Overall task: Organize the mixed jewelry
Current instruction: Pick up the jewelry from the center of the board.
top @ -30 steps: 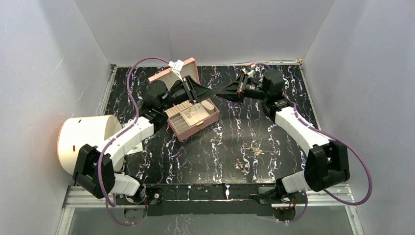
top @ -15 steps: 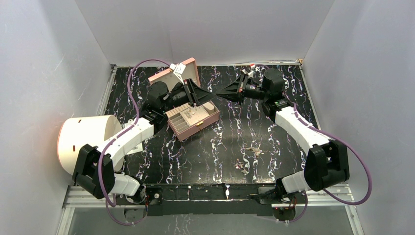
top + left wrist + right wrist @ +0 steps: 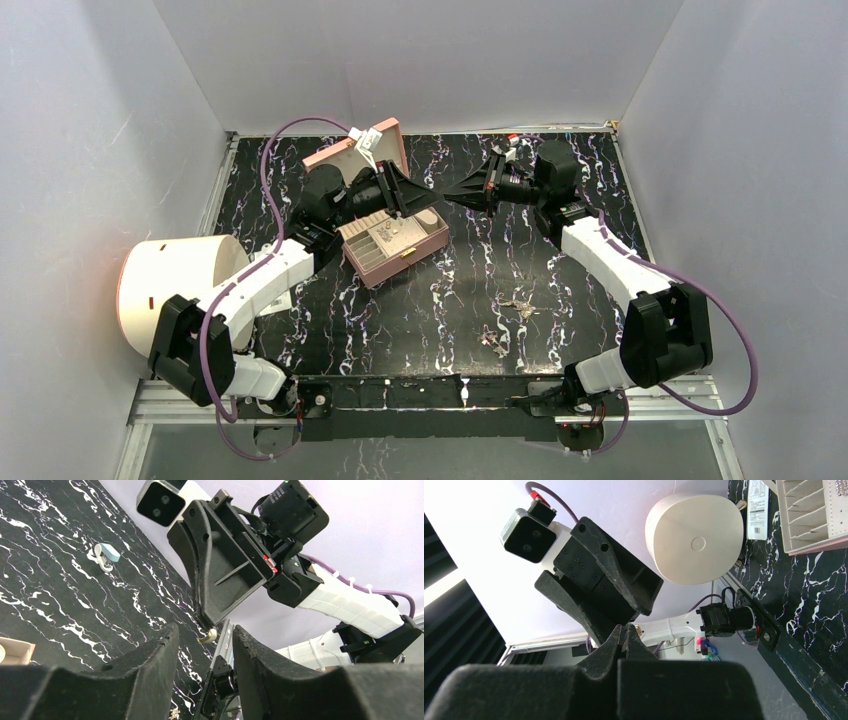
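Black, white-veined bench (image 3: pixel 450 290) inside a pale-walled enclosure; both my arms reach in from the near edge.

1. My L fingers (image 3: pixel 405 192): parted w/ a moderate gap, nothing gripped. Pos.: raised over the far edge of the pink box (image 3: pixel 395 262), tips aimed at my R fingers.
2. My R fingers (image 3: pixel 462 193): fully closed, tips pinching a small gold ring (image 3: pixel 207 636). The item is tiny; I read it as a ring, but it may be another gold piece. Pos.: raised over the bench, right of the pink box, tips facing the L tips, near but apart.
3. Left wrist view: the gold ring sits at the R tips and shows through the gap of my L fingers, no contact w/ them.
4. Status of the pink box: open, set at an angle to the bench edges, w/ its lid (image 3: pixel 355 150) raised at the far side. Interior is cream w/ slotted compartments; a few small items lie inside, too small to identify.
5. The white piece in front of the lid is part of my L wrist.
6. Remaining loose jewelry (image 3: pixel 520 305): two small clusters on the bench, right of centre, well apart from the box; the second lies nearer the arm bases.
7. One pale blue piece (image 3: pixel 106 555) lies alone on the bench, toward the far side.
8. One cream round container (image 3: pixel 175 285) stands at the left edge of the bench, beside my L arm.
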Robot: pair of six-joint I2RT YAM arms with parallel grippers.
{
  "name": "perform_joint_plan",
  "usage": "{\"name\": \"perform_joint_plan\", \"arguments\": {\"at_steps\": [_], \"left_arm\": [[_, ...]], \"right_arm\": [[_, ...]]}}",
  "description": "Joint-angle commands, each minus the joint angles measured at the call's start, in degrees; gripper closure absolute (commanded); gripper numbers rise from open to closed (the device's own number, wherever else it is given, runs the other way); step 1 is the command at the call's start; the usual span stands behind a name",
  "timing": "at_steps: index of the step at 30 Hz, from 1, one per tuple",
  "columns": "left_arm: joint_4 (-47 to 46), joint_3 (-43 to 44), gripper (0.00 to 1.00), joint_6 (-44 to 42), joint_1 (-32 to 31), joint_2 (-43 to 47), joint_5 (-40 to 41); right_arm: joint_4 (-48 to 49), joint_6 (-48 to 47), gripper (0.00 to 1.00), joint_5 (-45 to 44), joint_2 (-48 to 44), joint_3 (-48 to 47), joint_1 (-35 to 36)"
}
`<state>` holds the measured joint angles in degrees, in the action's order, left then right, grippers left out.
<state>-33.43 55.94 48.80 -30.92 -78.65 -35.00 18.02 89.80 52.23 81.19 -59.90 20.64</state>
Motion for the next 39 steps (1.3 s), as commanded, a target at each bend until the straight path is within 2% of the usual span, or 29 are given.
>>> {"name": "perform_joint_plan", "arguments": {"at_steps": [1, 5, 15, 24, 26, 31, 34, 39], "left_arm": [[-1.0, 2.7, 0.62, -1.7, 0.0, 0.1, -1.6], [-1.0, 2.6, 0.67, -1.8, -0.2, 0.0, -2.1], [4.2, 2.6, 0.66, -6.1, -0.8, 0.2, -1.1], [8.2, 3.9, 0.74, -10.1, -0.9, 0.7, 0.3], [8.1, 4.1, 0.73, -10.2, -0.9, 0.6, 0.4], [8.1, 4.3, 0.6, -11.0, -0.9, 0.8, 0.5], [8.1, 4.4, 0.6, -11.6, -0.9, 0.9, 0.4], [8.2, 4.3, 0.66, -11.6, -0.9, 0.6, 0.6]], "right_arm": [[0.4, -0.2, 1.0, 1.6, 0.6, -2.7, -0.2], [0.3, -0.1, 1.0, 2.0, 0.8, -2.7, -0.2], [0.4, 0.7, 1.0, 2.0, 1.0, -2.6, -0.3], [0.3, 0.9, 1.0, 2.3, 1.4, -2.5, -0.4], [0.1, 0.9, 1.0, 2.4, 1.5, -2.5, -0.3], [-0.6, 0.7, 1.0, 2.4, 1.7, -2.6, -0.3], [-0.8, 0.6, 1.0, 2.5, 1.9, -2.7, -0.4], [-0.9, 0.6, 1.0, 2.4, 2.1, -2.7, -0.3]]}}
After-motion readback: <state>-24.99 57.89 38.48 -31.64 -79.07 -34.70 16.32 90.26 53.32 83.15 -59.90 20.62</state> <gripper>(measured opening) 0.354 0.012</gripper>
